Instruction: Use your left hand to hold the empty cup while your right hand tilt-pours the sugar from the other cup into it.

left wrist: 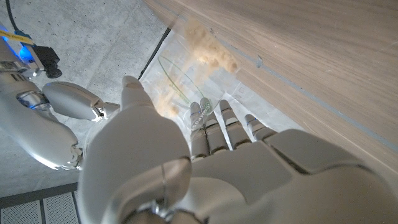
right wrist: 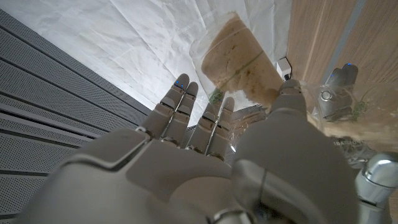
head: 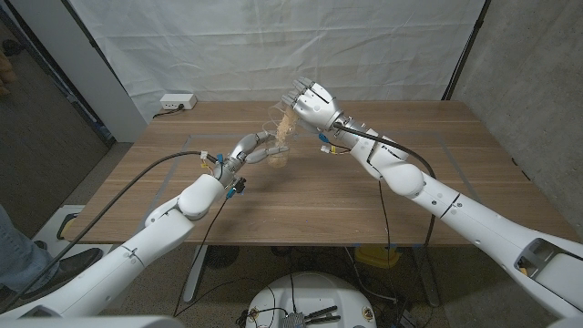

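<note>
Sugar cup [head: 284,119]: clear, up in the air over the desk's far middle, long axis tipped well over, mouth pointing down toward the robot's left.
Sugar [right wrist: 239,53]: tan grains sliding to the mouth and spilling out.
Right hand [head: 310,102]: fingers [right wrist: 186,106] wrapped around the tilted cup.
Empty cup [head: 277,152]: upright above the desk [head: 364,200], right under the stream, some sugar already inside.
Left hand [head: 248,148]: fingers [left wrist: 214,124] closed around this cup's side.
Power strip [head: 177,102]: far left corner, well apart.
</note>
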